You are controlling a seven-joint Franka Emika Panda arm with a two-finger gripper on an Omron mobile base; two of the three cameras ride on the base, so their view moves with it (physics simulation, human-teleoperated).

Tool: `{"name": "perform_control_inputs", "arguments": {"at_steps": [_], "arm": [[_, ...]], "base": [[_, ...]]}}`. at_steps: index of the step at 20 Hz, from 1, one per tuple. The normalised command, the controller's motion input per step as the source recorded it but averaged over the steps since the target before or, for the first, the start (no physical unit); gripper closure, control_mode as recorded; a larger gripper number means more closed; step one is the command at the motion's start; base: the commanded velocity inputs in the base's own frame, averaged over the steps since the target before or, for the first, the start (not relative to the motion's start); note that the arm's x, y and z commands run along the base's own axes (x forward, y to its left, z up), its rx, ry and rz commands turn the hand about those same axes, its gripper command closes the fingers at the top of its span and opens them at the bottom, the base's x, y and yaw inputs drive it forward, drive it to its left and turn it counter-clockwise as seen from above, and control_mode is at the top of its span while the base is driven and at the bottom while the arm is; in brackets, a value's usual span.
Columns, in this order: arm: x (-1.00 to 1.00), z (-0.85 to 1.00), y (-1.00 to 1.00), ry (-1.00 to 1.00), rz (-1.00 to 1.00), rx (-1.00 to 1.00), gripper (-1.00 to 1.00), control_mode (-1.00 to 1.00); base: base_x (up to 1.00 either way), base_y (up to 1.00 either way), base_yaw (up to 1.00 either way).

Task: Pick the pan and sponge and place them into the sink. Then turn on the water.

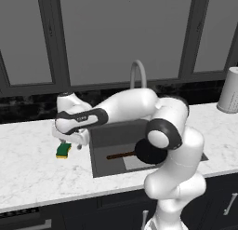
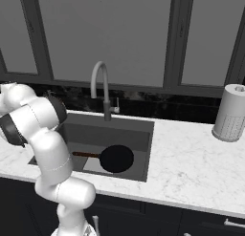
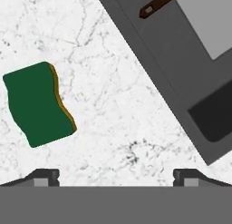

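Round black frying pan [image 2: 116,158] lies in the sink [image 2: 139,149]; released pincer [image 1: 74,141] hovers over the green-topped yellow sponge [image 3: 38,104], needing centring before descent.

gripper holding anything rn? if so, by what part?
Nothing held. The gripper is open above the counter; the sponge lies off to one side, untouched. The pan already sits in the sink.

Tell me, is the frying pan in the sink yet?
In. The pan lies flat on the sink floor, handle pointing left.
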Motion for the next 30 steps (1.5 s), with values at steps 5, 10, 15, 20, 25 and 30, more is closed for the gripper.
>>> {"name": "perform_control_inputs", "arguments": {"at_steps": [5,10,15,20,25,30], "arm": [[0.22,-0.39,0.01,-0.11,0.06,0.00,-1.00,-1.00],[0.33,-0.20,0.09,-0.05,0.10,0.00,-1.00,-1.00],[0.34,-0.17,0.18,0.00,0.09,0.00,-1.00,-1.00],[0.29,-0.25,0.12,0.00,0.08,0.00,-1.00,-1.00],[0.18,-0.28,0.13,0.00,0.05,0.00,-1.00,-1.00],[0.00,-0.25,0.20,-0.02,0.00,0.00,-1.00,-1.00]], "base": [[0.00,0.00,0.00],[0.00,0.00,0.00],[0.00,0.00,0.00],[0.00,0.00,0.00],[0.00,0.00,0.00],[0.00,0.00,0.00]]}}
